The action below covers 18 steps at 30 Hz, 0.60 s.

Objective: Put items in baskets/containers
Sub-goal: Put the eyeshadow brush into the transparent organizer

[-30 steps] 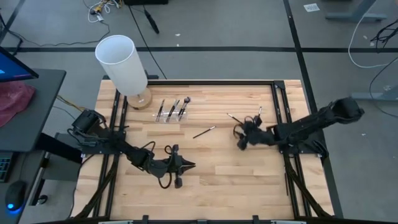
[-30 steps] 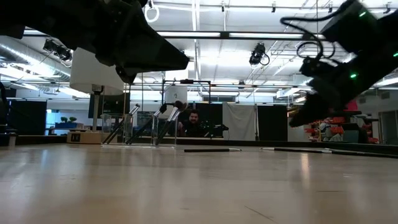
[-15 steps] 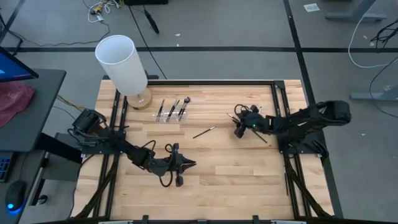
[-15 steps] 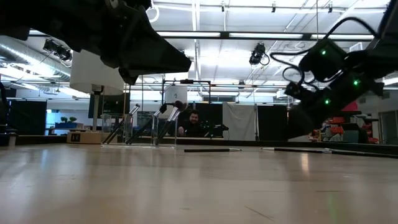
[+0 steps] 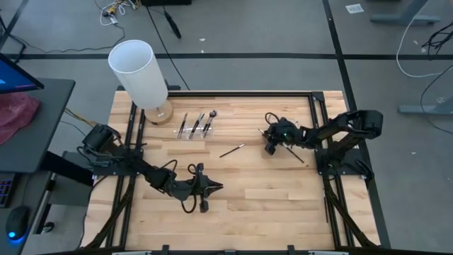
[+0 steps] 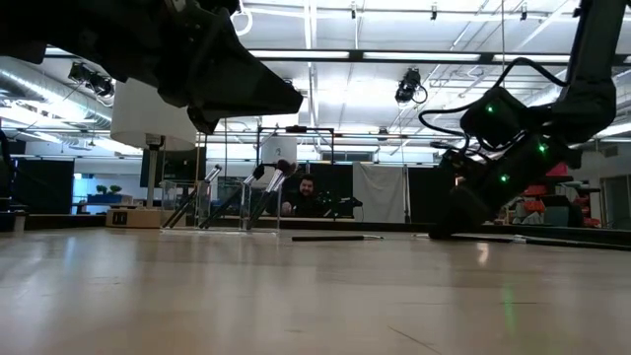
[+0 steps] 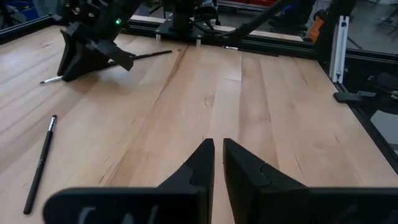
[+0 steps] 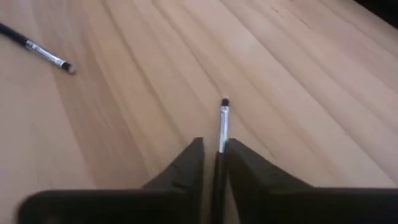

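A thin dark brush [image 5: 296,156] with a silver ferrule lies on the wooden table at the right. My right gripper [image 5: 270,149] is down at the table, closing on it. A second brush [image 5: 232,150] lies loose at mid-table. The clear holder [image 5: 195,133] stands at the far left, with three brushes leaning in it. My left gripper [image 5: 216,188] hovers shut over the table's near middle, holding nothing. My right gripper has the brush between its two fingers a little behind the ferrule [image 8: 222,124]. The ferrule and bristle tip [image 8: 224,101] stick out ahead of the fingers. The fingers slant down from the table's right side. The handle's rear part [image 6: 523,239] lies on the table.
A tall white cylinder [image 5: 140,74] on a round wooden base stands at the far left corner, beside the holder. Black rails [image 5: 316,113] run along the table's left, right and far sides. Bare wood lies between the two arms.
My right gripper has swung toward the table's far edge and sunk to the tabletop, onto the brush at the right. It stood open above the table a second ago and is closing on the brush. The brush has stayed on the table.
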### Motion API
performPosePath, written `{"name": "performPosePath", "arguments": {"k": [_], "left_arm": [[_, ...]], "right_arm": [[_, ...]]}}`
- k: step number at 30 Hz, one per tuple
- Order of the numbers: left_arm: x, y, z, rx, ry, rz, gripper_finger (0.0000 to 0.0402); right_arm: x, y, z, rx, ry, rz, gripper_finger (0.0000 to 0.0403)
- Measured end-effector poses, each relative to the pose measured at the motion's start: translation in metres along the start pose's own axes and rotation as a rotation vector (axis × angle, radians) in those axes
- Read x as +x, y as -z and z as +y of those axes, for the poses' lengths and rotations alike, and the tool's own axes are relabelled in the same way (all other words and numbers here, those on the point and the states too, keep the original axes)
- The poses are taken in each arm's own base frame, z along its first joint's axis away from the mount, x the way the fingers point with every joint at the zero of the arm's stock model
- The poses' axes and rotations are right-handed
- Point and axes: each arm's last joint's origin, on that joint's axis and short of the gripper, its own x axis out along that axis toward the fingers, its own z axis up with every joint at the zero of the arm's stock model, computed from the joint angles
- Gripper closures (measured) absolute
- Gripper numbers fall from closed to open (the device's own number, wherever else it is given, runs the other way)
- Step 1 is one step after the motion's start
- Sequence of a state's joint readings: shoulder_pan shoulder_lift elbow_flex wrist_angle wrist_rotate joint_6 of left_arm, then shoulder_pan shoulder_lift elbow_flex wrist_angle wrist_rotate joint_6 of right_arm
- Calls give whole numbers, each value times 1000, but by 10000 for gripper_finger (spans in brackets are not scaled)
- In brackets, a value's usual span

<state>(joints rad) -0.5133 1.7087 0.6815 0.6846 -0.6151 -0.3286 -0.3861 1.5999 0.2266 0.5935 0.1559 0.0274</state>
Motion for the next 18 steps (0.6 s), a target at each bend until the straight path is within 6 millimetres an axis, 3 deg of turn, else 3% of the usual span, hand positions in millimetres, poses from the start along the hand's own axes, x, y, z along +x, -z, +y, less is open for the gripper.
{"name": "performPosePath", "arguments": {"k": [4,18], "left_arm": [[-1,0,-1,1,6,1,367],[-1,1,-3,3,24,7,367]], "right_arm": [[-1,4,0,-48,-4,-11,388],[-2,4,0,23,-14,-64,398]]}}
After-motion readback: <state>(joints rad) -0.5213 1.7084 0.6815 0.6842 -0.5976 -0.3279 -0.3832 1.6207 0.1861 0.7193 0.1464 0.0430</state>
